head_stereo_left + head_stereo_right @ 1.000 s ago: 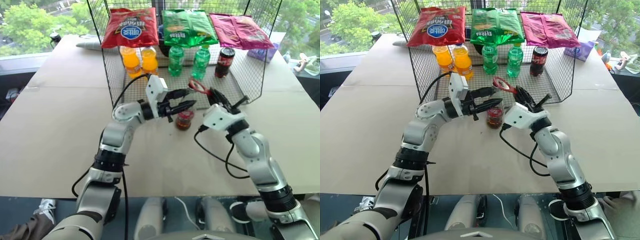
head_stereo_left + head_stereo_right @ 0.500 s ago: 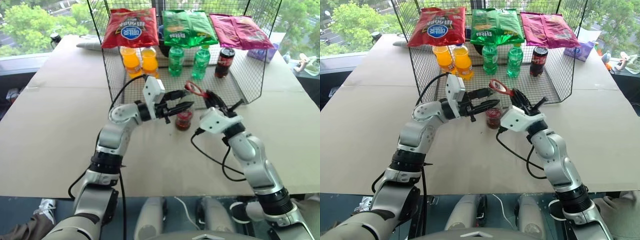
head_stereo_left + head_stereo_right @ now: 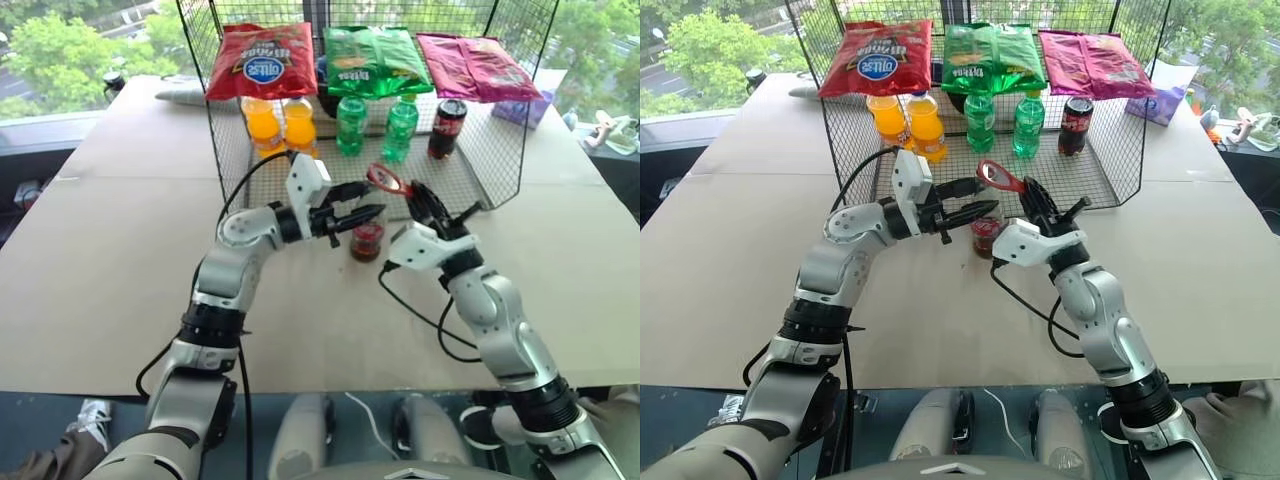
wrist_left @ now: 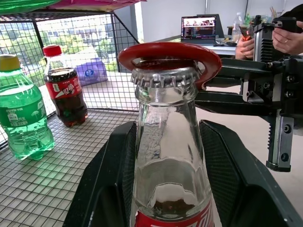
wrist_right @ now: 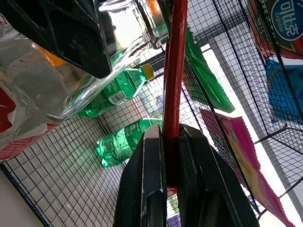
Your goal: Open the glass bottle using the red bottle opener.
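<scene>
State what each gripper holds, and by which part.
Left gripper holds the bottle by its neck. Right gripper is shut on the opener, pinching its handle.

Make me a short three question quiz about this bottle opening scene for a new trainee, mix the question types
1. True or false: the cap is already off the bottle.
2. What does the right gripper hold?
A) a green bottle
B) the opener
C) a chip bag
3. Fill in: the left gripper is shut on the bottle's ____.

Key:
1. False; the cap sits on the bottle, with the opener's ring over it.
2. B
3. neck
</scene>
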You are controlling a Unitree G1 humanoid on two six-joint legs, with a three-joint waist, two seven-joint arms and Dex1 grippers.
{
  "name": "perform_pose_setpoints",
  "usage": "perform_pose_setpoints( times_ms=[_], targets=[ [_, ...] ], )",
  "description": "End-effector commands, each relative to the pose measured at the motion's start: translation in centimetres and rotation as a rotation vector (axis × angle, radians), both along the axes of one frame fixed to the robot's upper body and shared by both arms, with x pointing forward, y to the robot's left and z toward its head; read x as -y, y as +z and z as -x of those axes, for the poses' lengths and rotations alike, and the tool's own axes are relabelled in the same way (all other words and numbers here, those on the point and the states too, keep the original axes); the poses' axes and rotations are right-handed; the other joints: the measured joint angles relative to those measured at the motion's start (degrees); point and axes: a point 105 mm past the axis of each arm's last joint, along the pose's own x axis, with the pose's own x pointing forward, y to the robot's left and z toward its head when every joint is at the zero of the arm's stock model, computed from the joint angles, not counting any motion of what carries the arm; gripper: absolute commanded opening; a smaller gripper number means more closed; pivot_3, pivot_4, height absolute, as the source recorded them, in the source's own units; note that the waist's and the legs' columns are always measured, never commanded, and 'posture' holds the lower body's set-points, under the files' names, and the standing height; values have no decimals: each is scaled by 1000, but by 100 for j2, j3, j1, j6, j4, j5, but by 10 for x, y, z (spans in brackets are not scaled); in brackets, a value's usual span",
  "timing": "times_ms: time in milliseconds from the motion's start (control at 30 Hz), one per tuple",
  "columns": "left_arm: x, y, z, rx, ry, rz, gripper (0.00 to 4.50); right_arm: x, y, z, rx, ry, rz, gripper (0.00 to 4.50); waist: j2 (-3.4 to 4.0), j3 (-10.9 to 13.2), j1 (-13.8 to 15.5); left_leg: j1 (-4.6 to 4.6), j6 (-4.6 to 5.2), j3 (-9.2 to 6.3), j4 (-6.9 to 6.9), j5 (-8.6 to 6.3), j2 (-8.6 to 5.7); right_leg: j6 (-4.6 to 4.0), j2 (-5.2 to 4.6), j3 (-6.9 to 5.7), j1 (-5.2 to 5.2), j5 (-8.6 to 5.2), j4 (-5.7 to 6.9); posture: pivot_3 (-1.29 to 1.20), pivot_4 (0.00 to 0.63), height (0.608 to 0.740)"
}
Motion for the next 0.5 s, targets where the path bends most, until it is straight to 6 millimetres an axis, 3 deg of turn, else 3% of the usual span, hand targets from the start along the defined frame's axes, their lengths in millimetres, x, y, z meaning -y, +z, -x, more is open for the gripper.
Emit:
perform_pose_setpoints(
  times_ms=[33,500],
  targets=[
    [8,7,2,33,-20,4,1989,-9,-19,0,-53,8,79,0,1,-1,1,0,0,0,0,0,0,-3,0,1,0,2,0,0,150,740],
    [7,5,3,34,-18,-7,1989,-6,1,1,-68,87,144,0,5,-4,1,0,2,0,0,-1,0,-9,-2,1,-1,5,0,0,150,740]
  ],
)
